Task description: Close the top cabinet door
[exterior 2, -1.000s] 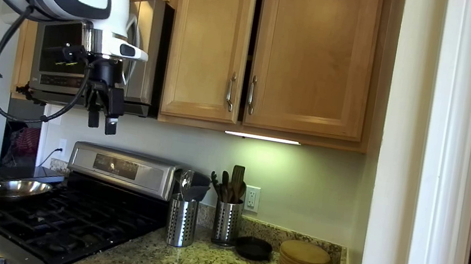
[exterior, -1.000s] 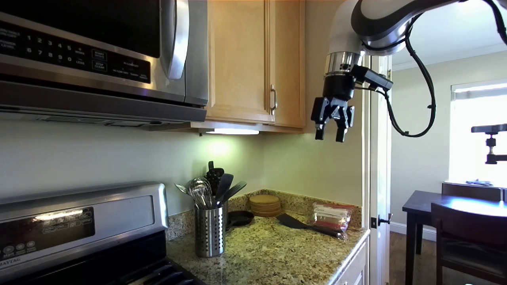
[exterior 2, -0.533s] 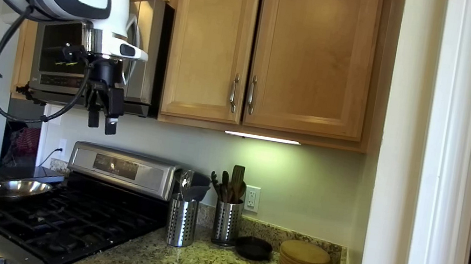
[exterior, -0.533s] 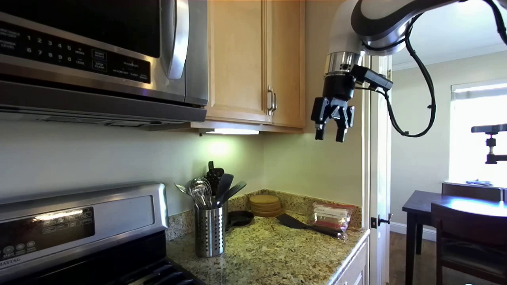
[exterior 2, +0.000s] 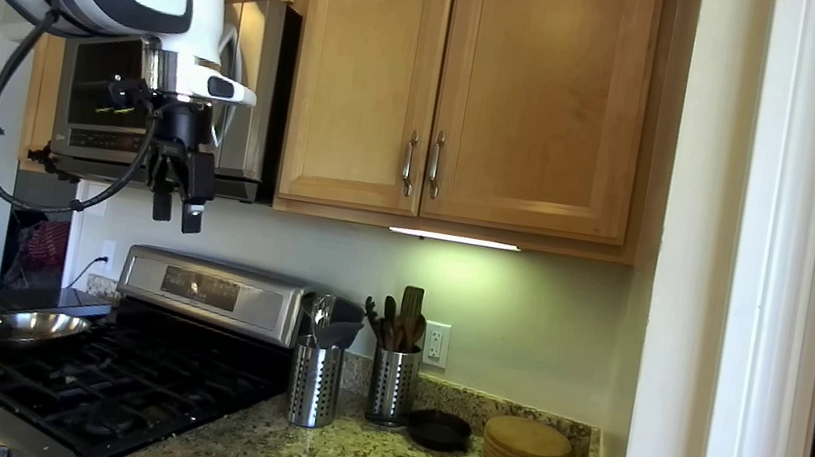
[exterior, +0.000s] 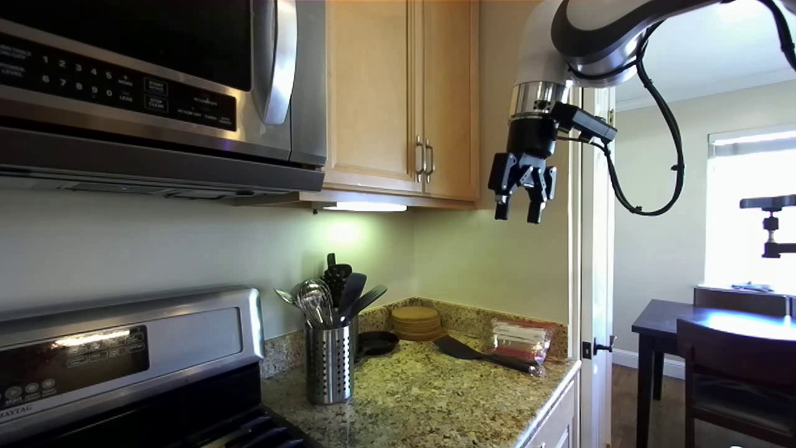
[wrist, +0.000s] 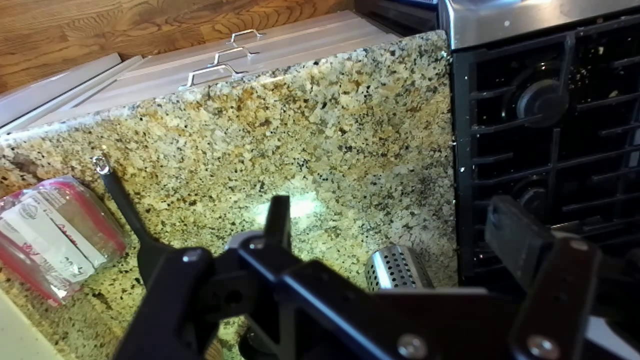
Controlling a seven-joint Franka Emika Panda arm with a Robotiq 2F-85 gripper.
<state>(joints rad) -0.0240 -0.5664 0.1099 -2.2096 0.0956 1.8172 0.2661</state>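
The top cabinet door [exterior 2: 366, 75] is a tall honey-coloured panel with a slim silver bar handle [exterior 2: 409, 163] near its right edge. It also shows in an exterior view [exterior: 372, 93], beside the microwave. It looks flush with the cabinet, with only a thin dark line between it and the neighbouring door [exterior 2: 543, 95]. My gripper [exterior: 517, 213] points down, open and empty, in front of the cabinets and apart from the door. It also shows in an exterior view [exterior 2: 176, 218] and in the wrist view [wrist: 387, 205], fingers wide apart. The cabinet doors are out of the wrist view.
The microwave [exterior: 155, 93] hangs beside the door, above the stove [exterior 2: 106, 377]. On the granite counter [wrist: 310, 140] stand metal utensil holders [exterior 2: 314, 385], a stack of round wooden pieces [exterior 2: 527, 452], a black spatula [exterior: 479, 354] and a plastic bag [exterior: 522, 342].
The cabinet door has swung inward and its handle has come close to the neighbouring handle; the dark gap between the doors has narrowed to a thin line. The arm has not visibly moved.
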